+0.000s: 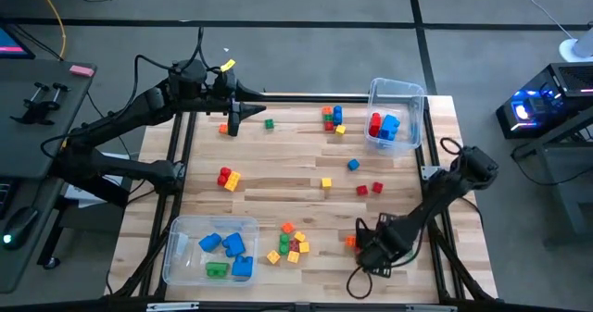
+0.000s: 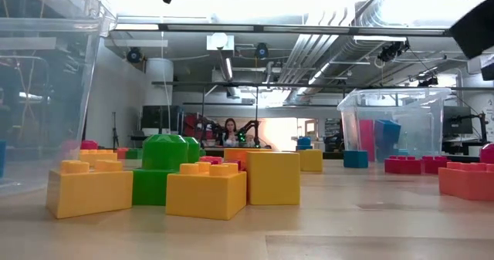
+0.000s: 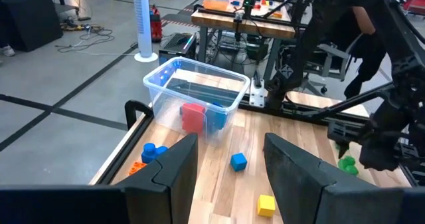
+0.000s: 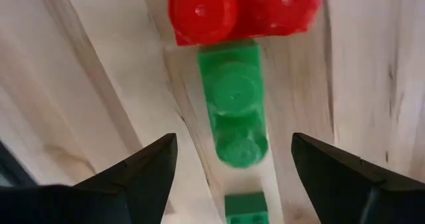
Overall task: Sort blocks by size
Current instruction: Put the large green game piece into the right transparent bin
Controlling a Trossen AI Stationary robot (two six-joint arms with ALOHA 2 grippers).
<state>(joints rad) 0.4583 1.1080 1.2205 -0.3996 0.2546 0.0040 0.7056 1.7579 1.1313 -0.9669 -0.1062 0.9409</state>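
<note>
Presently catalogued: small plastic toy blocks (image 1: 290, 243) in red, yellow, green, blue and orange, scattered loose over the pale wooden table (image 1: 278, 178). Right gripper (image 4: 232, 159), fingers spread wide, empty, hangs just above a green two-stud brick (image 4: 234, 111) touching a red brick (image 4: 242, 10). Left gripper (image 1: 234, 124), half-spread, holds nothing, near the far edge.

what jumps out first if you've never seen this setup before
Bright plastic toy blocks in red, blue, green, yellow and orange lie scattered over the pale wooden table. Two clear plastic bins, one at the near left corner and one at the far right, already hold blue, red and green bricks. The right claw hangs open above a green brick near the table's front right, while the left claw waits open at the far left edge.
</note>
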